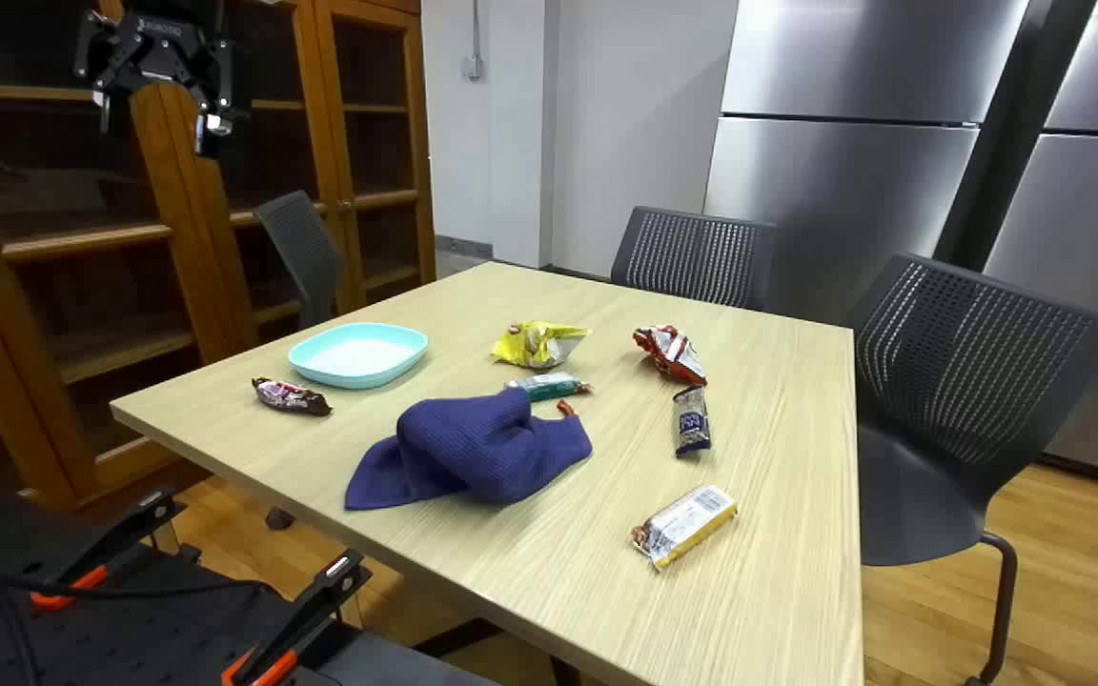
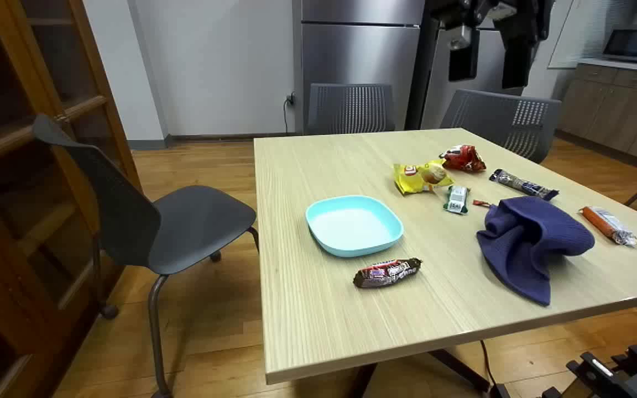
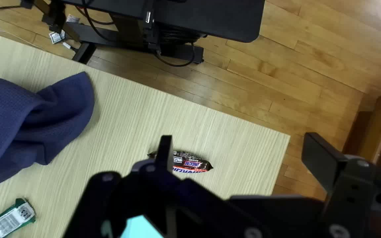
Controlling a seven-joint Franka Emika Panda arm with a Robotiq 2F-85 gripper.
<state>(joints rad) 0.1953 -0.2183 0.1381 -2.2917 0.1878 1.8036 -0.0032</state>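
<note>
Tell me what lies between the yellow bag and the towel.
The green bar and a small red item lie between the yellow bag and the towel. It shows in both exterior views.

Brown-wrapped candy bar [image 2: 387, 273], flat beside the turquoise dish [image 2: 354, 224]

Bright, even light covers the counter [image 1: 778, 429], soft shadows edge the navy towel [image 2: 528, 237], pale glare streaks the steel refrigerator [image 1: 854, 181], and the wrist view's fingers [image 3: 321, 162] look slightly blurred
</note>
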